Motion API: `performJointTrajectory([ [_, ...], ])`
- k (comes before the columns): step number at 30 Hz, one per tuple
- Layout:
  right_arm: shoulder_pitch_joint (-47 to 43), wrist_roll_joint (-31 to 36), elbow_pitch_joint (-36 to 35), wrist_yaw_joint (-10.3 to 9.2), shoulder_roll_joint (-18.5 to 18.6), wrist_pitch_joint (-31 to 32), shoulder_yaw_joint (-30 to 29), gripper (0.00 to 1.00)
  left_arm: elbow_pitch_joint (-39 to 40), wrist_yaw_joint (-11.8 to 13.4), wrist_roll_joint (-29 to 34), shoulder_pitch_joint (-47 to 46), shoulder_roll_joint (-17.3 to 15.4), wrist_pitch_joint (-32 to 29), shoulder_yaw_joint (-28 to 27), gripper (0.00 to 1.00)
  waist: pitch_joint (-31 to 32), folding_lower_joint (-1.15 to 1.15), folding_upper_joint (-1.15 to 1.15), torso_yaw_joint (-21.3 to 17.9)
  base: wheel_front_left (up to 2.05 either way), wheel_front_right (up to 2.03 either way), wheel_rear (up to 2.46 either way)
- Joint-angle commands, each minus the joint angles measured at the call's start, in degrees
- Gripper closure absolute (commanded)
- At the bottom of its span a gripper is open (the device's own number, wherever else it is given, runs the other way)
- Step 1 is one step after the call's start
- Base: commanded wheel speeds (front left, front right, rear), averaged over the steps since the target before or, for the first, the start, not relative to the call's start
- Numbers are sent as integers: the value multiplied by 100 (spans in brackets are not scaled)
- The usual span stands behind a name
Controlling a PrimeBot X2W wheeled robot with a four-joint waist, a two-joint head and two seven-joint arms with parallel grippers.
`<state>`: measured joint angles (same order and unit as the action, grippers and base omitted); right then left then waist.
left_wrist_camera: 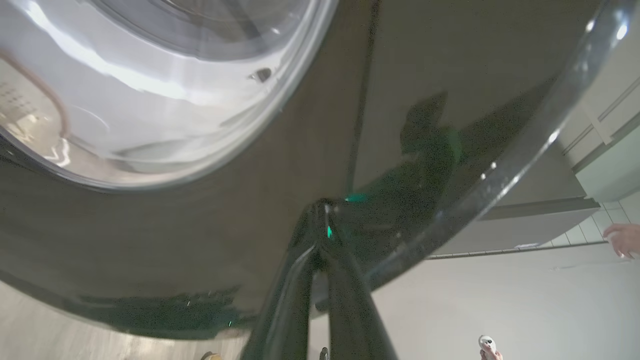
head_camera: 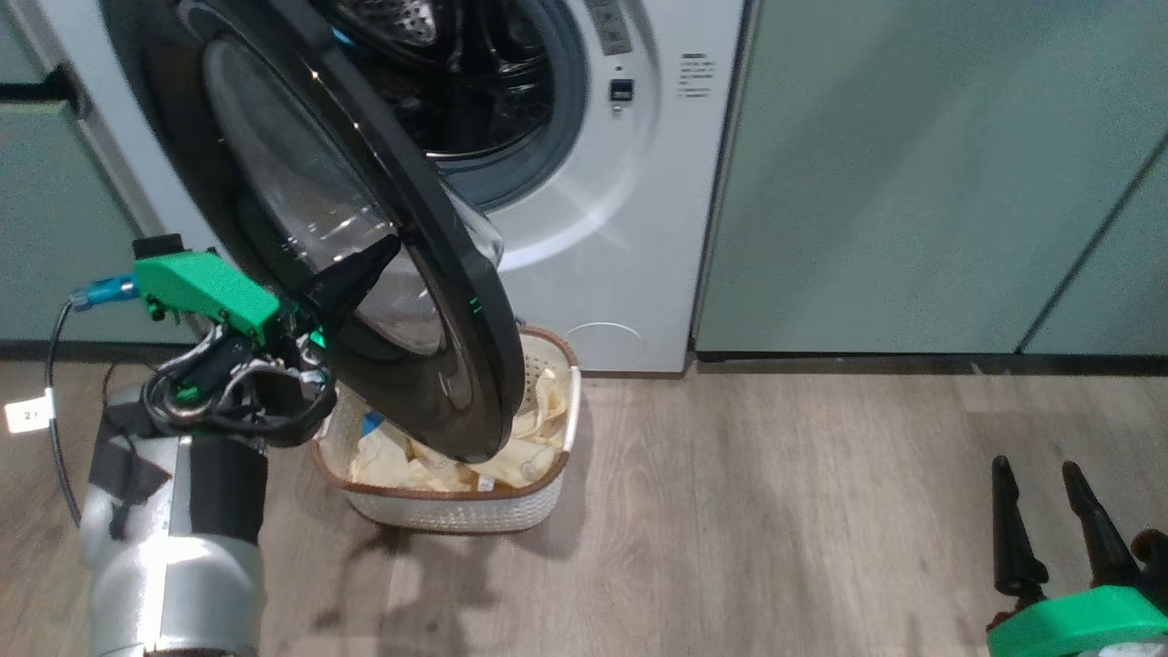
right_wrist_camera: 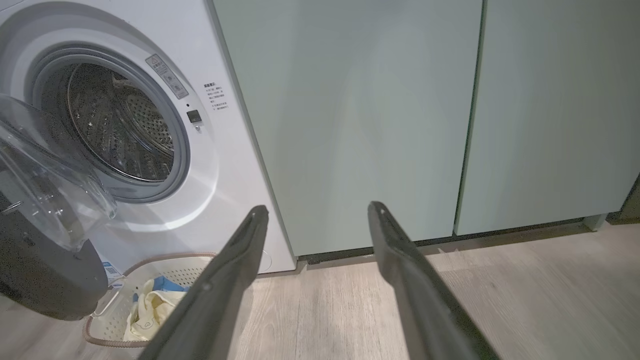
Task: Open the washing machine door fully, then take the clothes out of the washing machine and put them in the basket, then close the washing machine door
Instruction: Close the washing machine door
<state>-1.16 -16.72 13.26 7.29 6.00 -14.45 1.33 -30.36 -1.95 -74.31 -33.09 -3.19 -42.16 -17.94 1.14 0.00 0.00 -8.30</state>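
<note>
The white washing machine (head_camera: 620,210) stands at the top, its drum mouth uncovered. Its round glossy black door (head_camera: 456,365) hangs partly swung out over the basket (head_camera: 456,525). My left gripper (head_camera: 391,245) is shut, and its joined fingertips (left_wrist_camera: 324,207) press on the door's black outer face beside the glass bowl (left_wrist_camera: 150,90). The cream-white basket (right_wrist_camera: 107,325) sits on the floor below the door with cream-yellow and blue clothes (head_camera: 438,474) in it. My right gripper (head_camera: 1036,465) is open and holds nothing, low at the right, away from the machine (right_wrist_camera: 220,165).
Sage-green cabinet panels (head_camera: 912,182) flank the machine on the right, and another panel (head_camera: 46,210) stands on the left. Wood floor (head_camera: 776,511) stretches between the basket and my right gripper. A person's hand (left_wrist_camera: 622,240) shows at the left wrist view's right edge.
</note>
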Motion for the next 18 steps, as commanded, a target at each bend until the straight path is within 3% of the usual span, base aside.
performJointTrajectory([
  [1,89,-21,-197,20,154,-55,122,0,188,-78,-68,-191,-143,33,-103,100,-10,0,0,-134,0,0,0],
  [12,112,-28,-210,20,200,-55,208,0,-50,-295,-162,-258,-70,204,-33,100,-44,0,0,-578,0,0,0],
  [18,80,-36,-225,20,189,-55,124,0,-80,-368,-162,-217,-114,250,-60,100,-49,0,0,-542,0,0,0],
])
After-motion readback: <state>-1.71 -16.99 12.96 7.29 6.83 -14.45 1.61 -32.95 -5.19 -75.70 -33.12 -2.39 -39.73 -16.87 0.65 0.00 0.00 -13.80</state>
